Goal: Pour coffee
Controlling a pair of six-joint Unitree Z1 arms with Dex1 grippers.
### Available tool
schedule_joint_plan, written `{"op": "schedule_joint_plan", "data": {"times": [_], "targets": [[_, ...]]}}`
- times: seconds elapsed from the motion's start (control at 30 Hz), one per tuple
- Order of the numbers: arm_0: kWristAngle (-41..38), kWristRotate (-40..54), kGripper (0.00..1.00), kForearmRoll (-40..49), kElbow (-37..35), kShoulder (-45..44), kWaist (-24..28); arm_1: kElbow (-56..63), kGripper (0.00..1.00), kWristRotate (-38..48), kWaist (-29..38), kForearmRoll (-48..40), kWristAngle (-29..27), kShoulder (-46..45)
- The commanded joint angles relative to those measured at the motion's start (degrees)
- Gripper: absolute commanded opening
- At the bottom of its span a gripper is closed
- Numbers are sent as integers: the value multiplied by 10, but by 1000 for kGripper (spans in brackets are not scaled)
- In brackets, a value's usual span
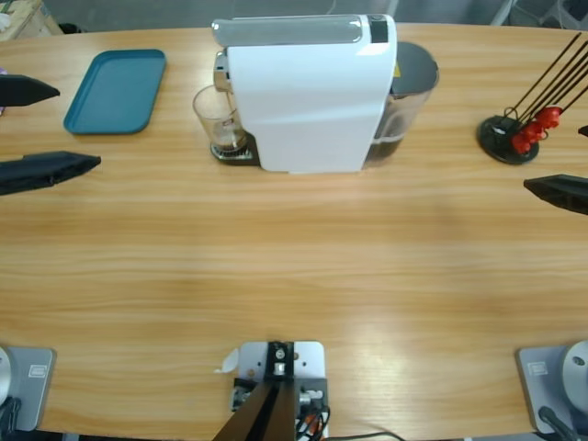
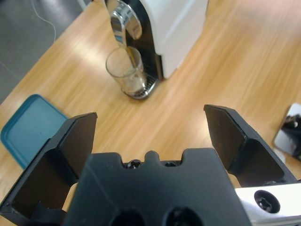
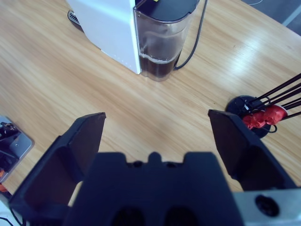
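left gripper [image 2: 149, 136] apart, empty | right gripper [image 3: 155, 141] apart, empty | glass [image 2: 126, 71] under spout [image 2: 123, 19]; grip low on its wall, lift level

Bright even light, soft shadows, faint glare

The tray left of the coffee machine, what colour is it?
The tray is plain teal blue, clearest in the high view.
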Motion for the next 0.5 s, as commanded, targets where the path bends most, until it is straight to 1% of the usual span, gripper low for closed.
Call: {"op": "schedule_joint_plan", "data": {"times": [0.03,0.17,0.27,0.37,0.5], "targets": [[-27,-63,1000,-33,21,26,5,20,987,-5,6,-4,9,-10],[-57,-90,1000,-39,10,25,6,20,987,-5,6,-4,8,-9],[-61,-91,1000,-40,3,25,6,20,987,-5,6,-4,8,-9],[-82,-53,1000,-39,14,20,6,20,987,-5,6,-4,9,-8],[-82,-47,1000,-40,13,20,6,19,987,-6,6,-2,8,-9]]}}
